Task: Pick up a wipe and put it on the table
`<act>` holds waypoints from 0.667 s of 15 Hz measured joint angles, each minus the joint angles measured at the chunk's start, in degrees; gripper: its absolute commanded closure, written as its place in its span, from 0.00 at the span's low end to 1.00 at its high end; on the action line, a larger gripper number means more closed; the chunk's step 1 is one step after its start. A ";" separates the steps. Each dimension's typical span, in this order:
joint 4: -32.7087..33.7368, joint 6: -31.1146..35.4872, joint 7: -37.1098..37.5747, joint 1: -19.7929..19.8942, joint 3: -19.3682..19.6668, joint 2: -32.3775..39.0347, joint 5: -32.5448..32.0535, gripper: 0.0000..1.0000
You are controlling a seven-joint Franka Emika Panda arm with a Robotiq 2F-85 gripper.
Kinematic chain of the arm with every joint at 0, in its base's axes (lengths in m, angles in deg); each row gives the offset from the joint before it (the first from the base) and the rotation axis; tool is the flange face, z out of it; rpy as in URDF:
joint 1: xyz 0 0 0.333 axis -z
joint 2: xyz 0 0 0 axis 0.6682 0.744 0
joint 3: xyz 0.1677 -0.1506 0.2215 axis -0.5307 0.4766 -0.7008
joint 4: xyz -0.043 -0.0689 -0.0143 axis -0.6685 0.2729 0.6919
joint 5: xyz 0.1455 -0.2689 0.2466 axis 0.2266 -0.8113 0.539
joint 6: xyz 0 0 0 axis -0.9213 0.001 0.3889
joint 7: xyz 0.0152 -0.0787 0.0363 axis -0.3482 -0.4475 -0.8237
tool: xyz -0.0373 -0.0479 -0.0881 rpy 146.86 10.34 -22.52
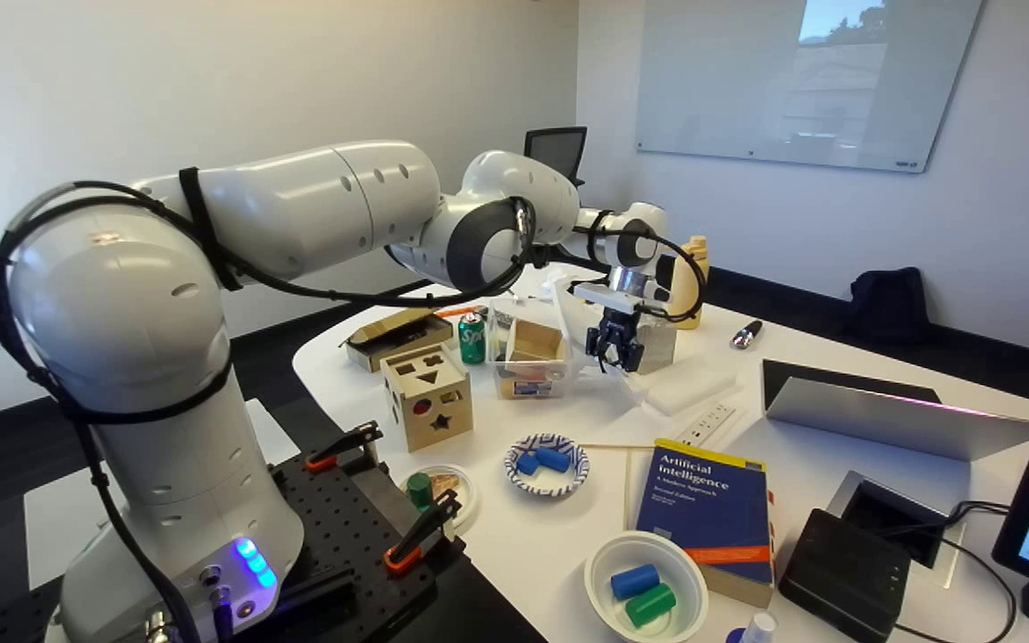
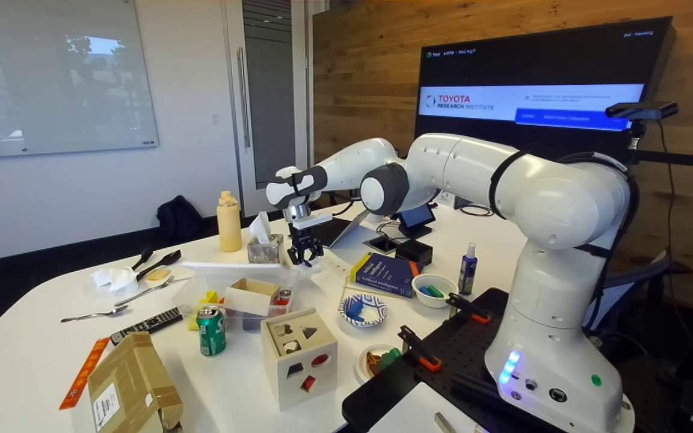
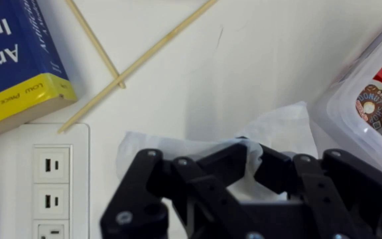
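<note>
The table [image 2: 27, 349] spreads beneath the gripper [image 3: 253, 156], and in the wrist view a broad stretch of its white top shows ahead of the jaws, a fair spot to lay the sheet. The clear plastic container [image 3: 345, 116] stands just to the right of the gripper there, so I'd ease away from it before lowering. The book [image 3: 15, 64] lies ahead and to the left, well apart from the jaws. In an exterior view the tissue box [image 2: 266, 249] stands near the gripper. The outlet panel [image 3: 51, 182] is on the gripper's left in the wrist view; better not to drape anything over it.

The jaws are drawn nearly together with the white wipe [image 3: 184, 147] bunched between them, so I judge it pinched. Its loose ends spread to both sides; the right one reaches close to the container, though I cannot tell whether they touch, nor whether any of it meets the table.

Laying it down looks like the step in hand. Lower slowly, part the jaws gently and rise straight up, since so light a sheet may cling. Stop short of the two thin sticks [image 3: 146, 56], crossed ahead of the gripper, so it lands flat.
</note>
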 measured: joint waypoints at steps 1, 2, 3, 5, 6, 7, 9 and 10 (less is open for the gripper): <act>0.00 0.76 0.00 -0.09 0.00 0.06 -0.03 1.00; 0.01 1.05 0.00 -0.21 0.00 0.07 -0.04 1.00; 0.09 1.08 0.00 -0.35 0.03 0.07 -0.06 1.00; 0.42 1.09 0.00 -0.57 0.13 0.06 -0.33 1.00; 0.59 1.30 0.00 -0.60 0.22 0.06 -0.49 1.00; 0.61 1.77 0.00 -0.61 0.41 0.07 -0.65 1.00; 0.36 3.57 0.00 -0.53 0.86 0.09 -0.80 1.00; -0.01 5.04 -0.07 -0.44 0.91 0.15 -0.88 1.00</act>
